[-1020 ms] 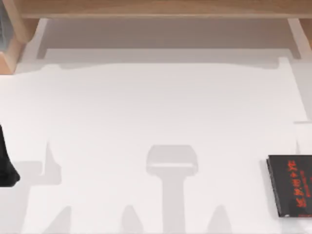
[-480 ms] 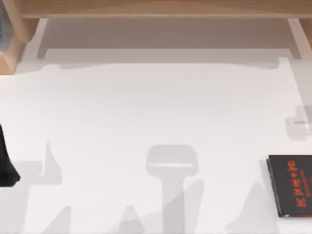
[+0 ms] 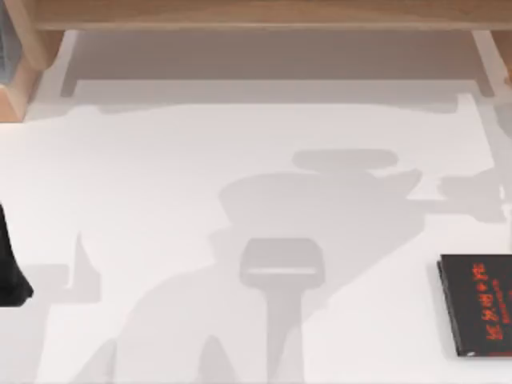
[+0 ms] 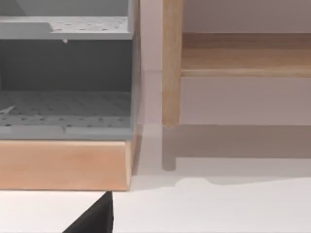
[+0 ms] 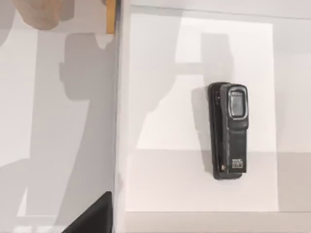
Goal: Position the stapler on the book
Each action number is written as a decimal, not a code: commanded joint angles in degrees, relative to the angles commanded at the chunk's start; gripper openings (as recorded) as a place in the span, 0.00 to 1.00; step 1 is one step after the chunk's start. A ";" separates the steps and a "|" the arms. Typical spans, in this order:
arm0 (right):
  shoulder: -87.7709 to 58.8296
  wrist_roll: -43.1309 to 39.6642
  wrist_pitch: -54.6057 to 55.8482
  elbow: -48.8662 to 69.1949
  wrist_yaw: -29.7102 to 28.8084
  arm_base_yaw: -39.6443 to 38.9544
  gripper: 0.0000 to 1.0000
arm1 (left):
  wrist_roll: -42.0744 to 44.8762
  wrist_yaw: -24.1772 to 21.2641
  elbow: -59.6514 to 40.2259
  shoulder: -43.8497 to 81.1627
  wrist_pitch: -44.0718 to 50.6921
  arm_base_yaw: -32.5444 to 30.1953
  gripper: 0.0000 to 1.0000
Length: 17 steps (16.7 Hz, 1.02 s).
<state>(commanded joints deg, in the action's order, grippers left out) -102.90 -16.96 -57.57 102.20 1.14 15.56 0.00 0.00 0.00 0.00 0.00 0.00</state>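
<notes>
At the near edge of the table (image 3: 160, 160), on its right side, the book (image 3: 478, 304) lies flat, black cover up with the red lettering showing, partly cut off by the top view's border. It sits where it sat a second ago. Across from it, at the table's left edge, the left arm (image 3: 10, 268) is parked and has not shifted. Its wrist camera looks at a grey shelf (image 4: 65, 63) and a wooden post (image 4: 171, 63).

Farther in, the change is in the light. A broad shadow (image 3: 320, 208) now covers the middle of the table, where half a second ago there were only thin streaks. I read it as the right arm swinging high over the scene.

The right wrist view bears that out. The stapler (image 5: 229, 131), black and closed, lies flat and untouched on a pale surface just past a raised edge. A dark wedge (image 5: 95, 218) at the border of that view is probably part of the right gripper. I cannot tell whether either gripper stands apart or together.

Farthest off, the wooden frame (image 3: 256, 12) runs along the back.

The task is barely begun. The right arm seems to be lining up over the stapler, which must be grasped and then carried to the book.
</notes>
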 joint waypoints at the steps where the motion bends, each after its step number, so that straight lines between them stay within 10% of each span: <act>1: -6.51 -1.03 -3.53 6.50 0.04 1.03 1.00 | 0.00 0.00 0.00 0.00 0.00 0.00 1.00; 9: -43.00 -7.09 -24.10 42.74 0.53 6.20 1.00 | 0.00 0.00 0.00 0.00 0.00 0.00 1.00; 17: -48.71 -7.92 -26.77 48.87 0.92 6.01 1.00 | 0.00 0.00 0.00 0.00 0.00 0.00 1.00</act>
<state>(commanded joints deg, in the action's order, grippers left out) -151.60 -24.87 -84.34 151.08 2.06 21.57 0.00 0.00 0.00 0.00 0.00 0.00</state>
